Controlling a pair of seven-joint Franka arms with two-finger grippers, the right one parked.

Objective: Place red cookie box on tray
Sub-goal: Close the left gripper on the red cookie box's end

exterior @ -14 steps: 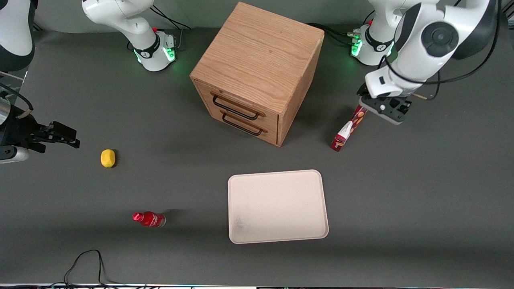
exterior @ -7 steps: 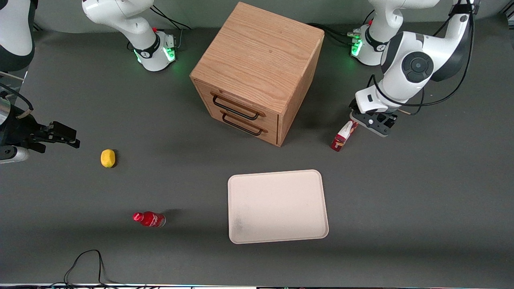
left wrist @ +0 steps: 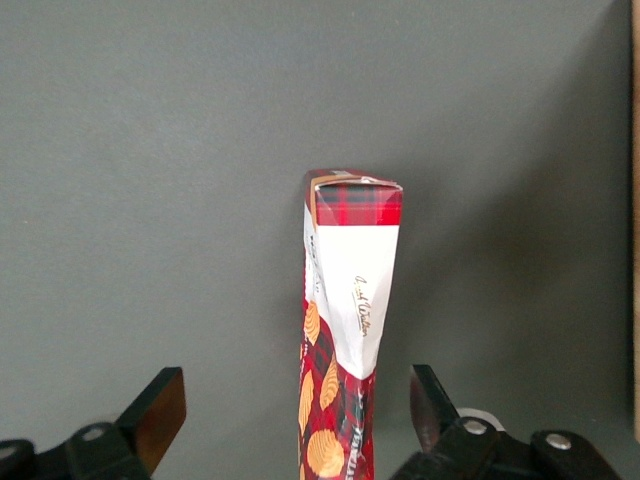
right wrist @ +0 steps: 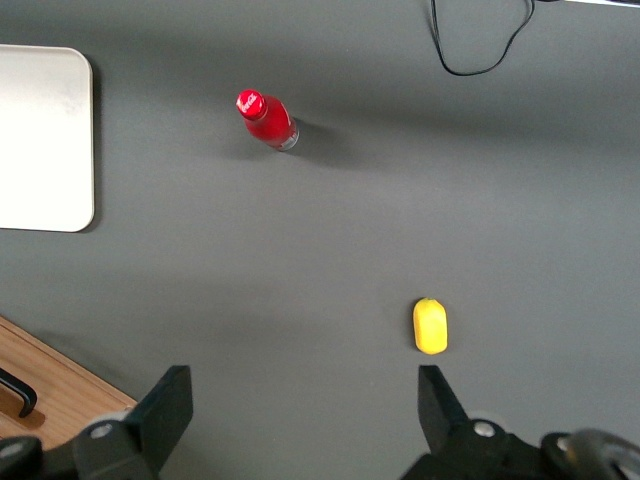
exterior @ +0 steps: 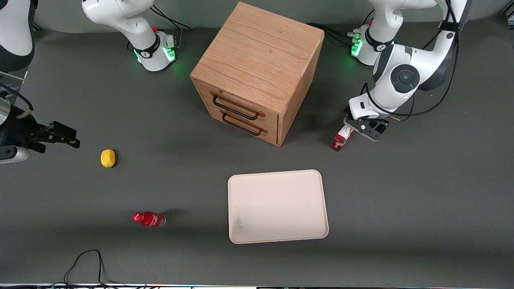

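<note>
Beside the wooden drawer cabinet [exterior: 257,72], in the front view, my gripper [exterior: 363,127] is coming down, still well above the red cookie box [exterior: 340,140], which lies on the counter [exterior: 421,200] at about one o'clock from the tray [exterior: 277,206], apart from it. In the left wrist view, the fingers [left wrist: 160,415] stand wide open, holding nothing, straddling the box. I'd centre, then close squarely on its slim sides. It's long, dark-red plaid, with a white patch and tan cookies.
</note>
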